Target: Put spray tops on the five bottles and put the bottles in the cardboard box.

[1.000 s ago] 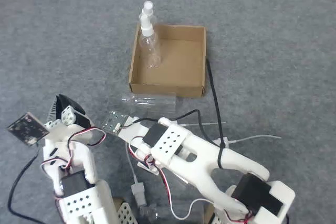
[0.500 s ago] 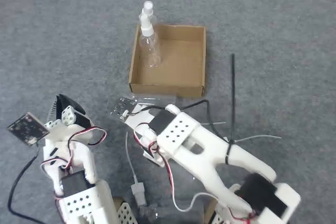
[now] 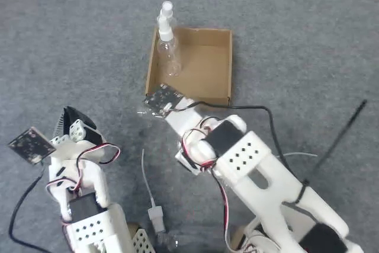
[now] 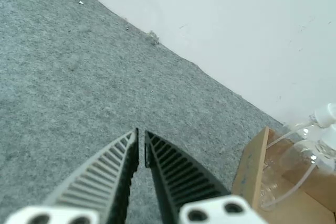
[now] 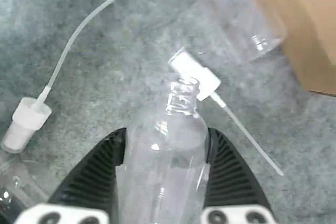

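My right gripper (image 5: 165,134) is shut on a clear, uncapped bottle (image 5: 168,156), its fingers (image 5: 100,166) pressed against both sides. A white spray top (image 5: 195,77) with a thin tube lies on the carpet just beyond the bottle's mouth. Another clear bottle (image 5: 241,14) lies against the cardboard box (image 5: 299,30). The right arm (image 3: 243,158) stretches toward the box (image 3: 219,69), where two bottles with spray tops (image 3: 168,45) lean in the far left corner. My left gripper (image 4: 140,137) is shut on nothing and sits raised at the near left (image 3: 74,121).
A loose spray top (image 3: 155,214) with a long tube lies between the arms, also seen beside the held bottle (image 5: 25,121). Another clear bottle (image 3: 172,242) rests at the near edge. A thin tube (image 3: 296,155) lies to the right. Grey carpet (image 3: 308,57) covers the table.
The right arm has swung away from the near left toward the box's front wall. Its black cable has whipped out to the right. The left arm has stayed still.
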Robot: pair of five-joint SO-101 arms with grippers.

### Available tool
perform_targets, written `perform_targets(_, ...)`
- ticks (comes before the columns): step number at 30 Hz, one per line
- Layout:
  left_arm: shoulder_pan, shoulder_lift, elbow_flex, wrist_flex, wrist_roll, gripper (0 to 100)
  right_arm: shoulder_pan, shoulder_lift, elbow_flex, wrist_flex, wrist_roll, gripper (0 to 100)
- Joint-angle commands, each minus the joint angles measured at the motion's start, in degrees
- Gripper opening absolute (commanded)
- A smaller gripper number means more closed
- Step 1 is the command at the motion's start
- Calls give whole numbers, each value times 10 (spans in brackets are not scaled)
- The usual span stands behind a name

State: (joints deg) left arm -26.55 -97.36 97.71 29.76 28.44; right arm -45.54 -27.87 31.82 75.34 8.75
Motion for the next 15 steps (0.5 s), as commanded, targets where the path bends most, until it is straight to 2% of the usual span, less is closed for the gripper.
perform_targets(1,30,-9,-8,-15,-4,12,26,-44,-8,-4,4,28)
perform_targets(9,123,-9,-8,55,-1,12,95,-66,-8,-28,1,28)
perform_targets(15,167,-9,-8,93,-1,12,145,-85,-8,-44,-1,28)
